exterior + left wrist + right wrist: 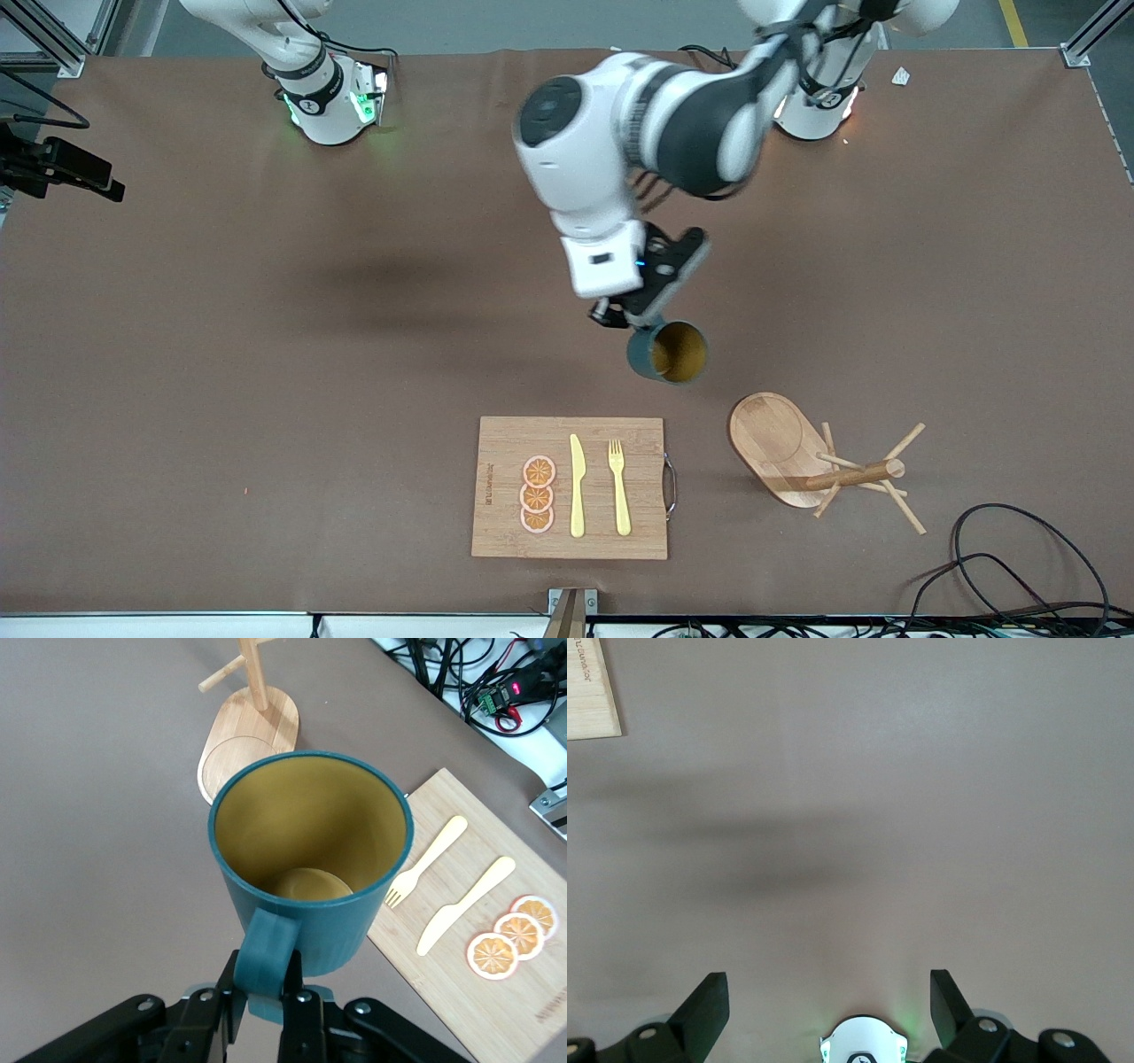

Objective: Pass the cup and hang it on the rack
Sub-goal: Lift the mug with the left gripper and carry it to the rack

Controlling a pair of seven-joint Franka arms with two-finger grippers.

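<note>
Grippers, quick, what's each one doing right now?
Left gripper: shut on the cup by its handle, over bare table near the rack.
Right gripper: open, empty, waiting.

Shows the right claw hanging over bare brown bench, its two dark fingers spread wide apart with nothing between them. Catches a white robot base with small green lights on the bench low between those fingers, and a broad soft shadow across the bench surface. Takes in one corner of a light bamboo board at the frame's edge, printed lettering along its side.
</note>
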